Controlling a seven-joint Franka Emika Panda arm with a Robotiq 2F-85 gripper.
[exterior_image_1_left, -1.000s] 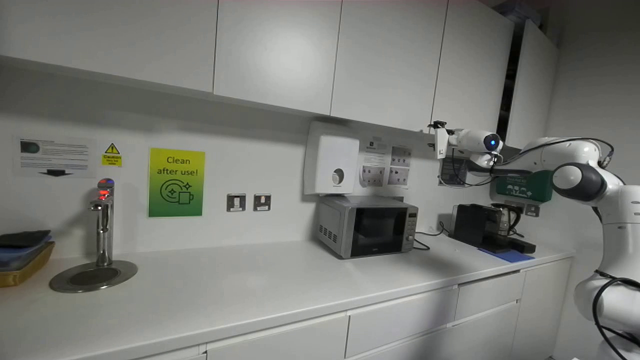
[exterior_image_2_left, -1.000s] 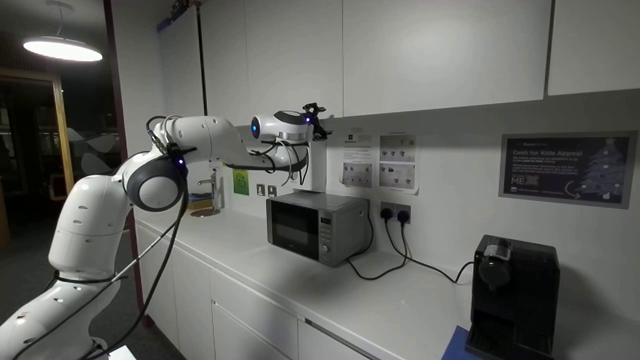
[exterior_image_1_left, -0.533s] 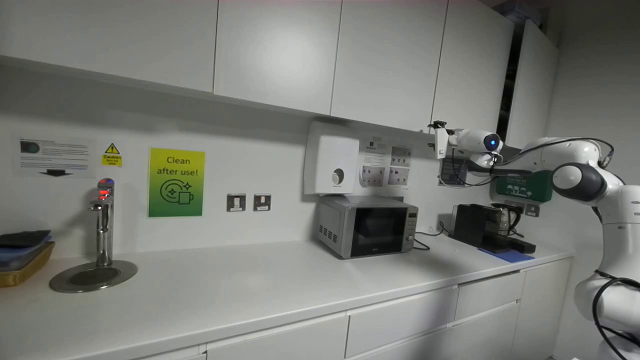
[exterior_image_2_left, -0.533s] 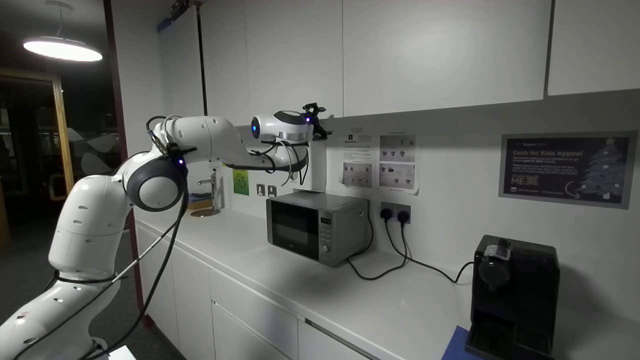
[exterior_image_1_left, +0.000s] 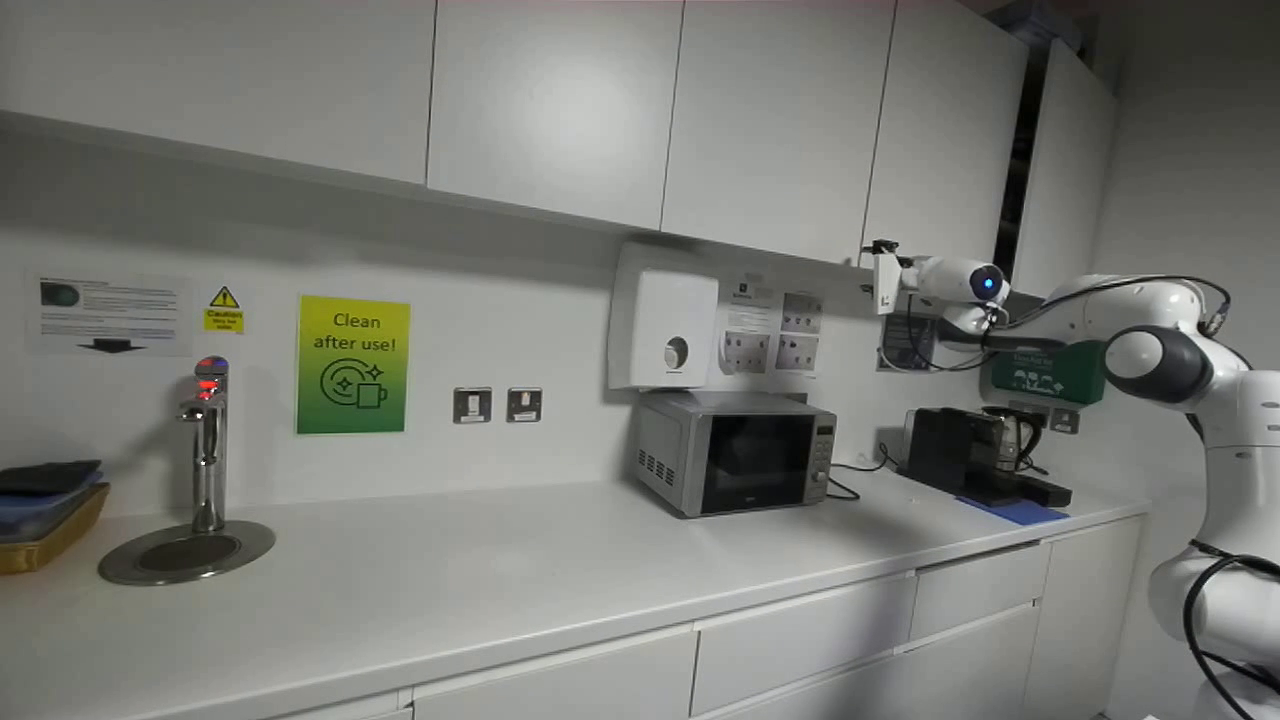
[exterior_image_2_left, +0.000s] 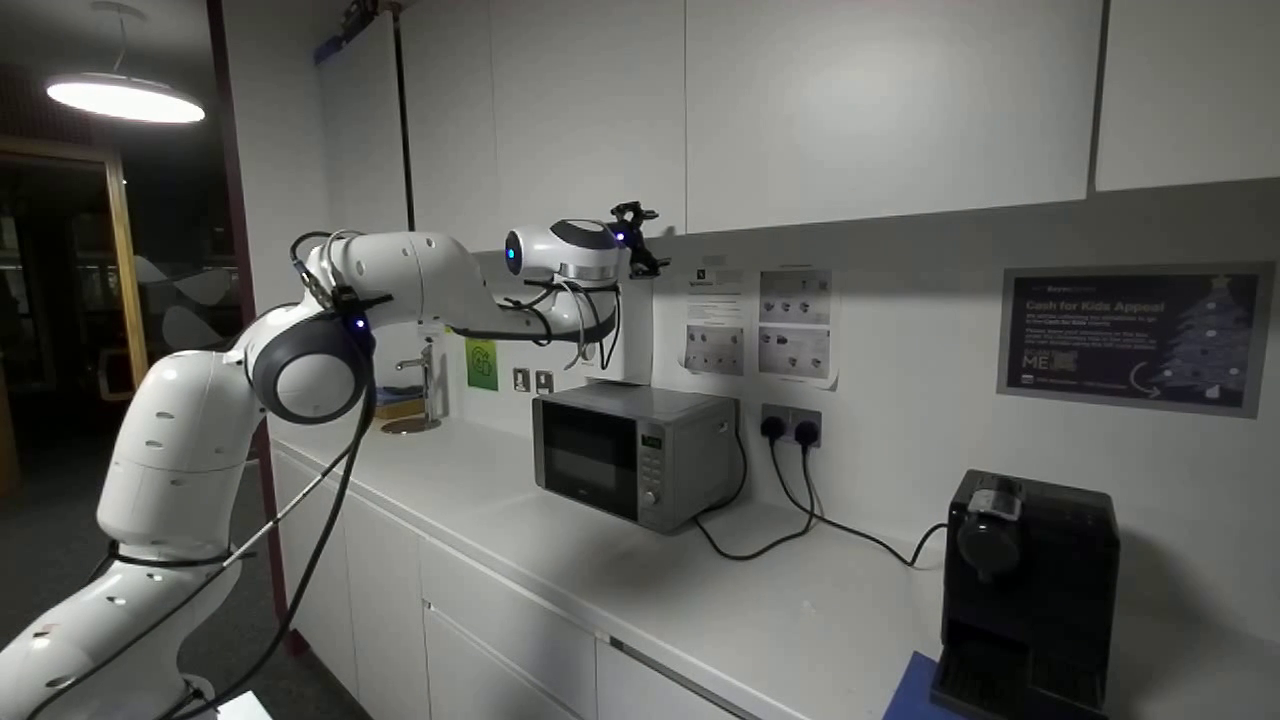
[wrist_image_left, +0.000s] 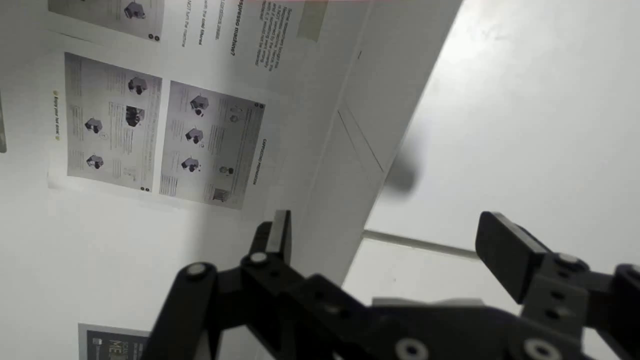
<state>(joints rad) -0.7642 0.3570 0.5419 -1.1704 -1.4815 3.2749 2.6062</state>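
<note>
Hanging at the lower edge of the white wall cupboard, my gripper held nothing; my jaws were spread wide, with a broad gap between the fingers. One looked higher than that edge, in front of a door, and the other lower, toward the underside; I judged that my tilt was what set the edge between them. The seam between two doors lay just ahead of my jaws, but whether a fingertip touched it I could not tell.

On the wall beyond and below my jaws was the cappuccino instruction sheet, stuck up in plain sight, probably for users of the black espresso machine. That machine stood farther down, well apart from my jaws, on a blue mat likely meant to catch drips. The microwave oven, also below my jaws, sat near the double socket, presumably to draw power from it.
</note>
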